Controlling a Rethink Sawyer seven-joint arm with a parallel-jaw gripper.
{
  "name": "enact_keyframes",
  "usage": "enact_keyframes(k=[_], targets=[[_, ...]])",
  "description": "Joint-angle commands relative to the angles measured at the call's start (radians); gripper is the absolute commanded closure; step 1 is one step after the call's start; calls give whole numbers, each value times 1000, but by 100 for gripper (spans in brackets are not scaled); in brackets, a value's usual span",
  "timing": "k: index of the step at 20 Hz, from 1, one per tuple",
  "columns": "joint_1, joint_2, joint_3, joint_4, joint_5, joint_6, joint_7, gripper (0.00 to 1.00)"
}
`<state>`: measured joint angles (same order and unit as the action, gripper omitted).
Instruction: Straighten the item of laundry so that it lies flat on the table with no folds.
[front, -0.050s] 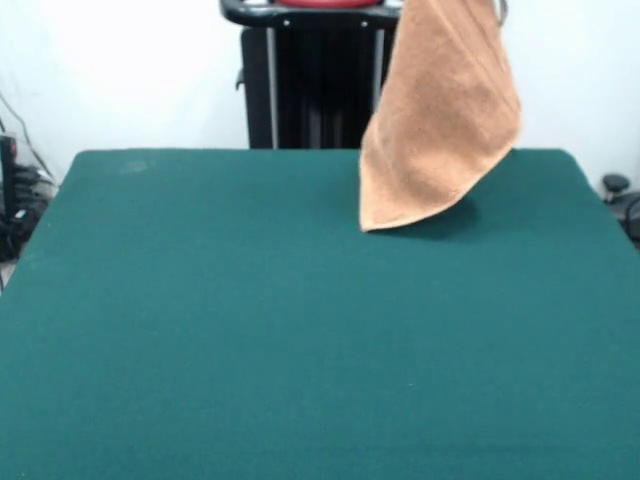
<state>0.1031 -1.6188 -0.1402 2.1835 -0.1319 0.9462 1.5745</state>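
The item of laundry (440, 120), an orange-tan terry towel, hangs down from above the picture's top edge at the far right of the table (300, 350). It drapes in a tapering shape, and its lowest corner points down-left, at or just over the dark green surface. A shadow lies on the table right beside that corner. Whether the corner touches the table I cannot tell. The towel's upper end is cut off by the top edge. The gripper is out of view above that edge.
The black pedestal (310, 80) stands behind the table's far edge, just left of the hanging towel. Dark cables and gear (15, 200) sit off the table's left side, and a dark object (618, 195) sits off its right.
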Motion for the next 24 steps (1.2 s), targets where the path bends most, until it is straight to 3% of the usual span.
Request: enact_keyframes(k=[1, 14, 24], targets=[[14, -107, -151, 217, -6, 102, 110, 100], [4, -80, -132, 176, 12, 128, 104, 100], [-109, 76, -60, 172, 67, -62, -17, 100]])
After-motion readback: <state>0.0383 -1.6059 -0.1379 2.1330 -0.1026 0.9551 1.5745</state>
